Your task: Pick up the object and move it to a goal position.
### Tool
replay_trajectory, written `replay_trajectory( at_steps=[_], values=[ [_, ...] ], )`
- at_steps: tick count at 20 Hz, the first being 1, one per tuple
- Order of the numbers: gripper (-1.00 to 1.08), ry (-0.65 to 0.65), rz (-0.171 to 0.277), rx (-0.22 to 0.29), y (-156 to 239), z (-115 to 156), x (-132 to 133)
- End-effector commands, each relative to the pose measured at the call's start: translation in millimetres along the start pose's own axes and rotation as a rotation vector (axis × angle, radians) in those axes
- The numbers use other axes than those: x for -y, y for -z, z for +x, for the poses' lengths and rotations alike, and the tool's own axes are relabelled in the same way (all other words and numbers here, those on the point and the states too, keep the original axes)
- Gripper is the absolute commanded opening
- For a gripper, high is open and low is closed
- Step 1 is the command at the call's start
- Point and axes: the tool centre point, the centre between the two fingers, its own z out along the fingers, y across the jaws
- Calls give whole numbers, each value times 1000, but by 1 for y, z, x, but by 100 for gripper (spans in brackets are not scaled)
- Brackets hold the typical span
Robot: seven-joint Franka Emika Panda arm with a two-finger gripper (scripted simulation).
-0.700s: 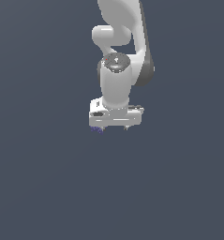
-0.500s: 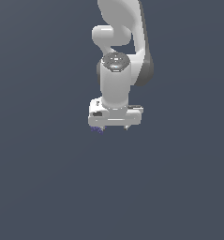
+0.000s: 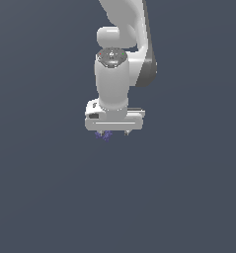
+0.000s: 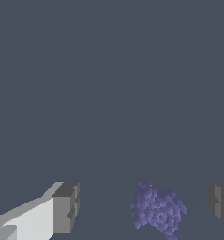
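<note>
The object is a tiny purple-blue spiky lump [image 4: 156,209]. In the wrist view it lies between my two fingertips, nearer to one grey pad [image 4: 220,202] than to the other [image 4: 66,206], with a gap on each side. My white gripper [image 3: 112,132] is open and points straight down. In the exterior view the lump [image 3: 104,135] peeks out just below the gripper body, toward the exterior view's left, mostly hidden by the hand.
The flat dark grey-blue floor [image 3: 188,197] fills both views. The white arm [image 3: 124,29] rises above the gripper to the top of the exterior view.
The arm and gripper stand further left in the exterior view than before. A clear motion shows.
</note>
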Motion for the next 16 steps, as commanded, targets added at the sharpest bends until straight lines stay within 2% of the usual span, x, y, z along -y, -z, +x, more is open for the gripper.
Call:
replay_trajectory(
  at_steps=[1,9,16],
  values=[
    [100,1,0,1,0,0,1],
    [100,55,-1,2,-6,-4,-3],
    [100,161,-3,6,-16,-13,-11]
  ],
)
